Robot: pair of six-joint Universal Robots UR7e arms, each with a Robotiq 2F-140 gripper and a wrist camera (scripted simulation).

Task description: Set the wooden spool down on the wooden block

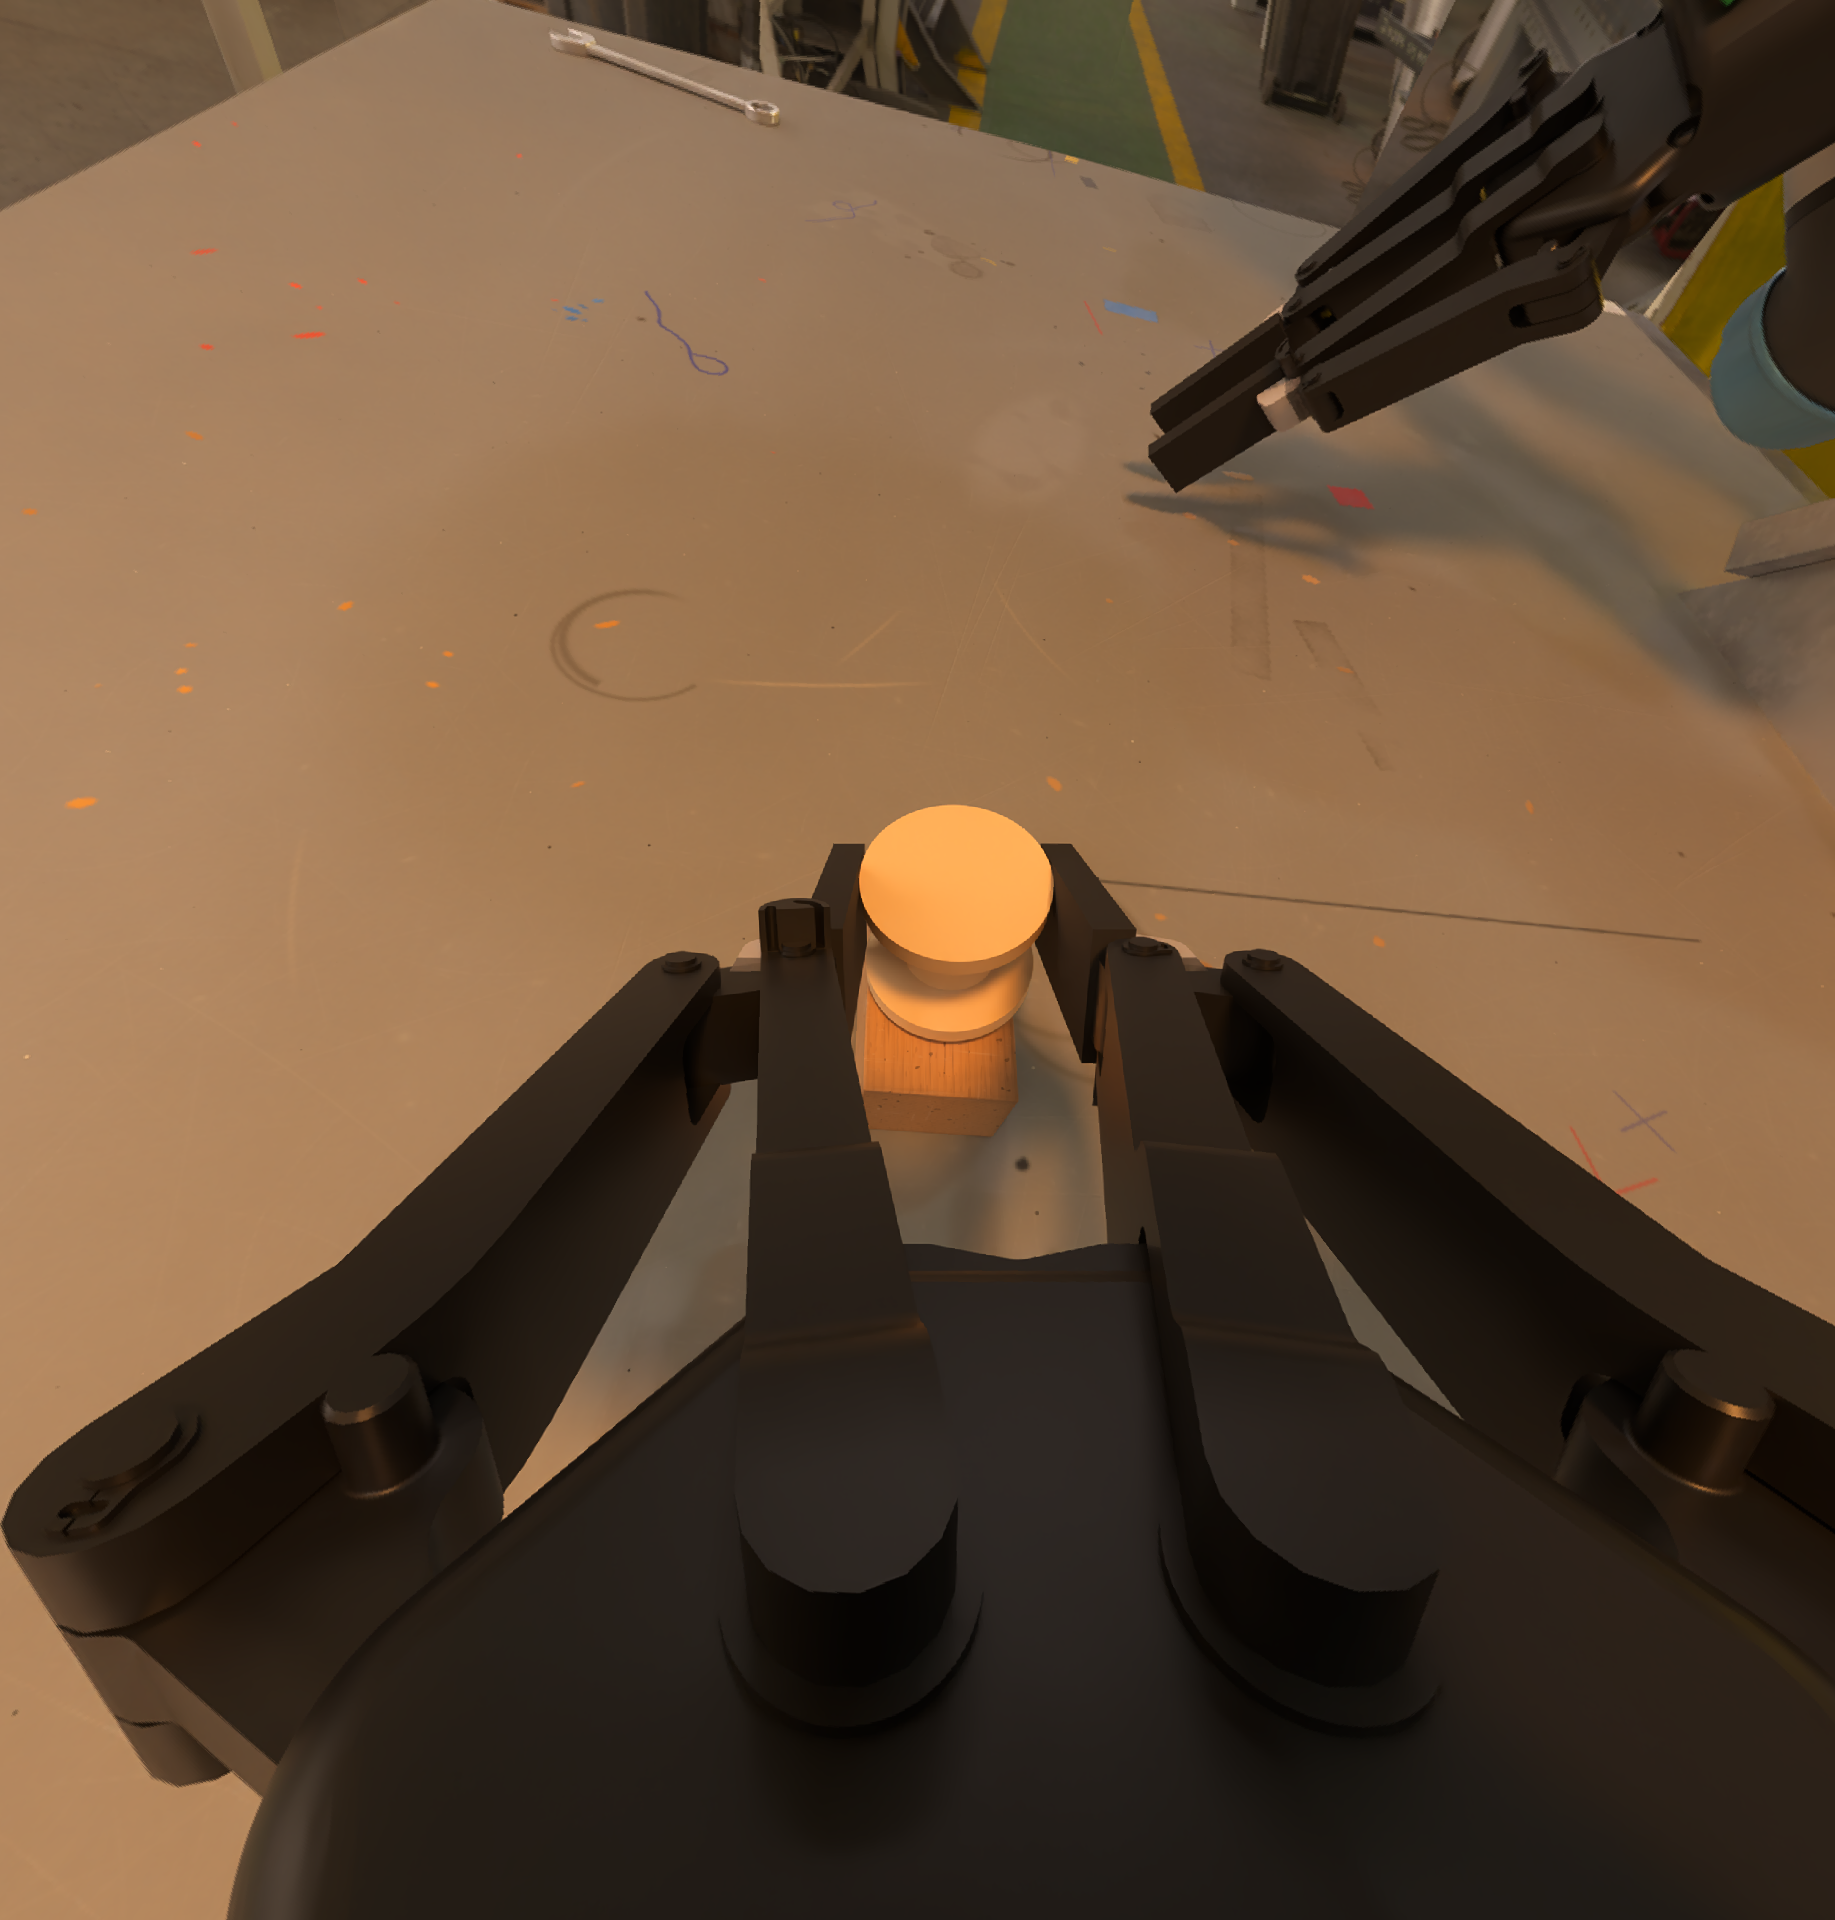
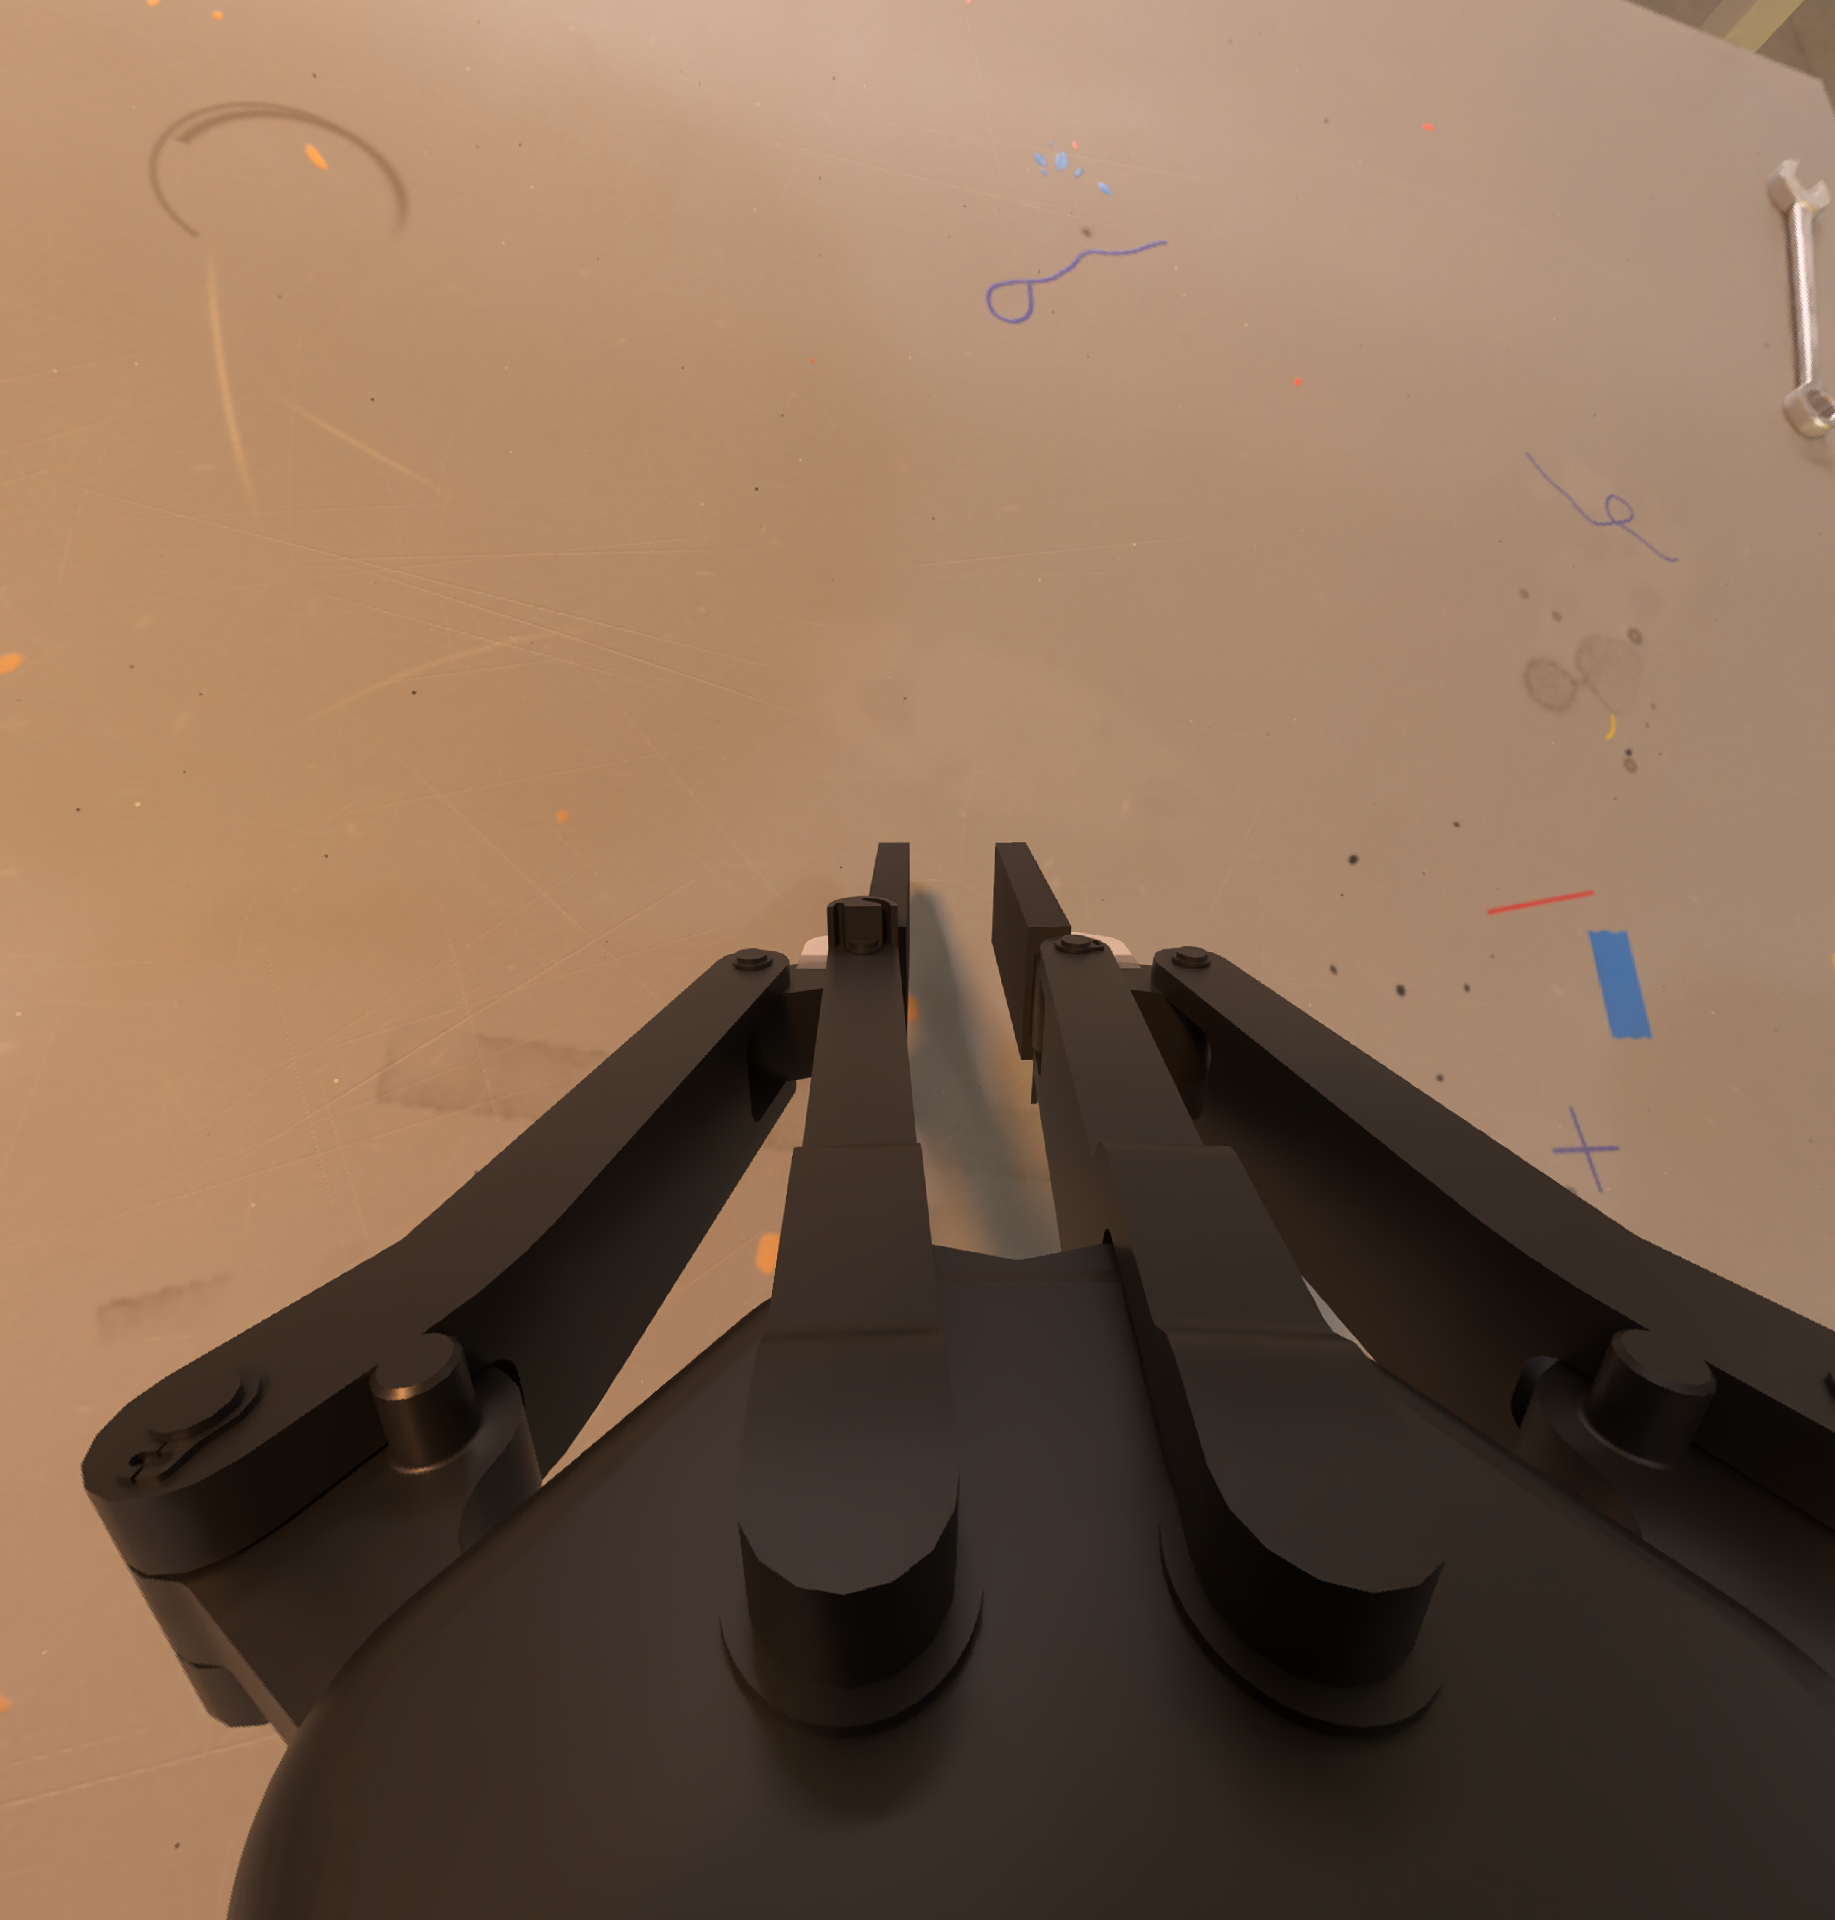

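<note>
Two hands in view. Left hand [image 1: 954, 914] brackets the wooden spool [image 1: 954, 883], fingers close beside its upper flange; whether they still press it I cannot tell. Spool stands upright on the wooden block [image 1: 939, 1086], lower flange overhanging the block's top edge. Right hand [image 2: 951, 883] holds nothing, narrow gap between fingers, well apart over bare surface [image 1: 373, 468]. Wrench [image 1: 664, 75] near far edge.

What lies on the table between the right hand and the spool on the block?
Only bare, paint-flecked table between right hand and spool, seen in the left wrist view.
</note>
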